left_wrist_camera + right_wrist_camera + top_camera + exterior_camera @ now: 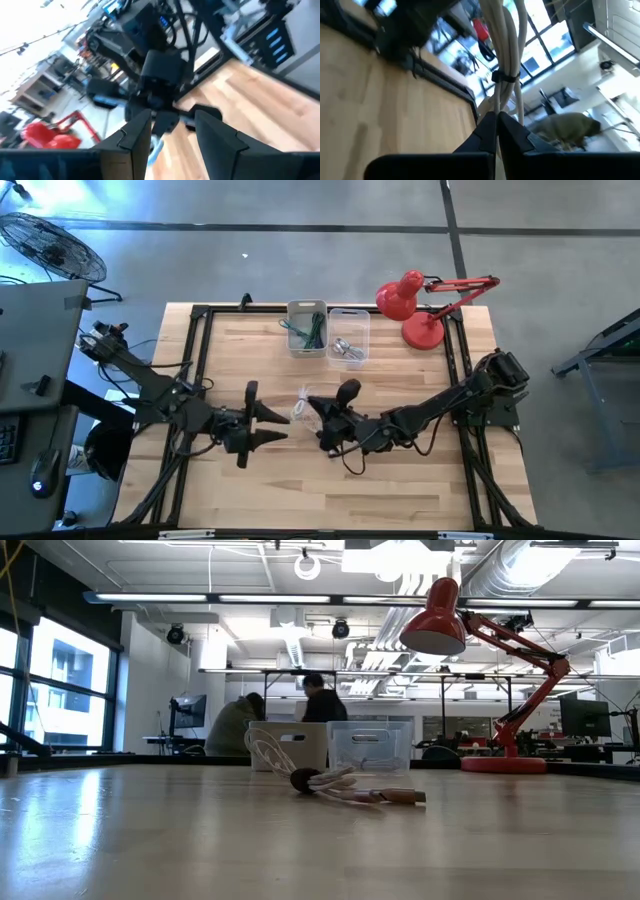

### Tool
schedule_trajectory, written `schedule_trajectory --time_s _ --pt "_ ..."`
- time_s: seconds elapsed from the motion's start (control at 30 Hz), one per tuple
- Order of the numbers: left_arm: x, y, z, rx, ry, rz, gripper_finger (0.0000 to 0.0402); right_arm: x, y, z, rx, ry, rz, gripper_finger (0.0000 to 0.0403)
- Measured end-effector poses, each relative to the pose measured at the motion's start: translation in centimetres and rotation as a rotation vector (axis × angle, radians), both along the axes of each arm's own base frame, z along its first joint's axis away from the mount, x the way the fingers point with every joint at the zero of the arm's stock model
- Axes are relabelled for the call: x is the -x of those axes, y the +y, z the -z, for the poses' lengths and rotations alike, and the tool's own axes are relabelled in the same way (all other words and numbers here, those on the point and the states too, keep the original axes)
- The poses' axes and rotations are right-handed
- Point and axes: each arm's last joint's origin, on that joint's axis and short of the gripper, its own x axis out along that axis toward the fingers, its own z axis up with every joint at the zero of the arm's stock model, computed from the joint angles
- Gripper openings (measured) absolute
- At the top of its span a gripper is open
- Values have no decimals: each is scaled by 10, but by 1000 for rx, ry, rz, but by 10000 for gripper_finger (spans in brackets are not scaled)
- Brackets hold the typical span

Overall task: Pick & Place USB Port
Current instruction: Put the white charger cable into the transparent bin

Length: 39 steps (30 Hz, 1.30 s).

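A white USB cable bundle (pixel 300 408) lies near the table's middle. In the low view the cable (pixel 345 788) rests on the wood with its plug end (pixel 405 797) flat and a loop (pixel 265 752) standing up. My right gripper (pixel 318 418) reaches in from the right and is shut on a second bundle, above the table. My left gripper (pixel 272 424) is open just left of the cable, fingers pointing right at it, touching nothing. In the left wrist view my left gripper (pixel 172 136) frames the right gripper's head (pixel 160 95). Neither gripper shows in the low view. My right gripper (pixel 496 122) pinches several strands of this second white cable (pixel 506 102) between its two fingertips, a little short of the black tie (pixel 502 77) that binds the strands. The fingers come nearly level from the table's right. The bundle runs on past the fingertips; its far part sticks up in the air.
Two open bins stand at the far middle: a tan one (pixel 307 327) with green cables and a clear one (pixel 348 336) with a whitish-grey cable. A red desk lamp (pixel 420 305) stands far right. A black frame (pixel 200 315) runs around the table. People sit in the room beyond.
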Motion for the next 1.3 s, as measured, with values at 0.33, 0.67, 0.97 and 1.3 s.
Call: schedule_trajectory --time_s 0.33,0.67,0.97,1.3 --pt "32 -22 -19 -119 3 -142 149 19 11 6 115 92 252 0" --pt "52 -35 -16 -185 4 -232 149 54 42 29 152 114 312 0" --pt "52 -35 -12 -152 25 -229 149 51 19 54 -17 165 310 0" --pt "52 -36 -10 -105 39 -195 149 28 -38 99 -45 297 472 0"
